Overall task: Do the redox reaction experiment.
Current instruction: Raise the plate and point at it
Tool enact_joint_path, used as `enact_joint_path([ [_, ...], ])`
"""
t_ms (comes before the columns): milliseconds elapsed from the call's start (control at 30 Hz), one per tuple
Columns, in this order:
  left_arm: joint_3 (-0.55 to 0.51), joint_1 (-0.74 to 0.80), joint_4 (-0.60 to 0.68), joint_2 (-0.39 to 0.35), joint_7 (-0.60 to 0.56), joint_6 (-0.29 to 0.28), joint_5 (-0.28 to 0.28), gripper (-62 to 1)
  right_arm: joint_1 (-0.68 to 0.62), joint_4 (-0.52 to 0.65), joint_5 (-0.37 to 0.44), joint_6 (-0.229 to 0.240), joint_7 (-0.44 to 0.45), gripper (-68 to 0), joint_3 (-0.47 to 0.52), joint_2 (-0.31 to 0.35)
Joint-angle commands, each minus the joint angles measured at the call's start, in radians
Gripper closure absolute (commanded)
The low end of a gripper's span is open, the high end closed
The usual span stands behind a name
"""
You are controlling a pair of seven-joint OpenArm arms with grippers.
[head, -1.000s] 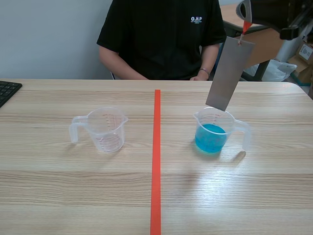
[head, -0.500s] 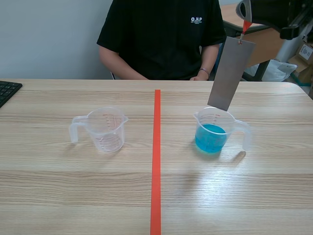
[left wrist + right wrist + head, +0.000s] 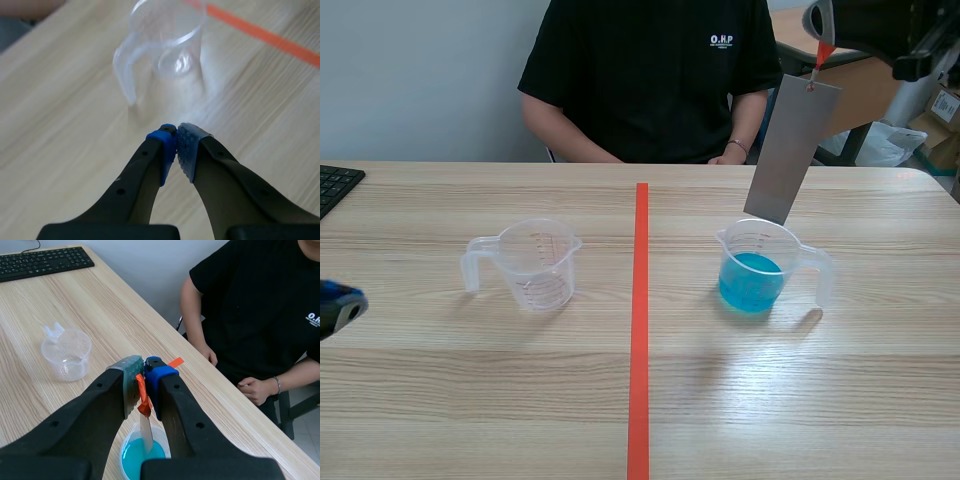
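One grey metal strip [image 3: 790,150] is hung by its orange-red tab [image 3: 142,395] from the right gripper [image 3: 140,371], which is clamped on that tab. The strip's lower end is poised at the mouth of the one beaker of blue solution [image 3: 758,265], apparently ready for dipping. One empty beaker [image 3: 535,262] is stood well apart from the blue one on the worktop [image 3: 770,400]. The left gripper [image 3: 176,135], closed on nothing, is farther off again.

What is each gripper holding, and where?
Right gripper: metal strip, by the orange tab at its top. Left gripper: shut, nothing held.
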Motion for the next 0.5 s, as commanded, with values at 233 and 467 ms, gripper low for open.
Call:
enact_joint_path([
  [233,0.311,-0.386,0.031,0.076,0.047,0.007,0.033,-4.9,0.018,0.016,0.015,0.006,0.015,-1.5,0.021,0.016],
  [467,0.528,-0.639,0.017,0.237,0.124,0.016,0.154,-4.9,0.018,0.016,0.015,0.006,0.015,-1.5,0.021,0.016],
])
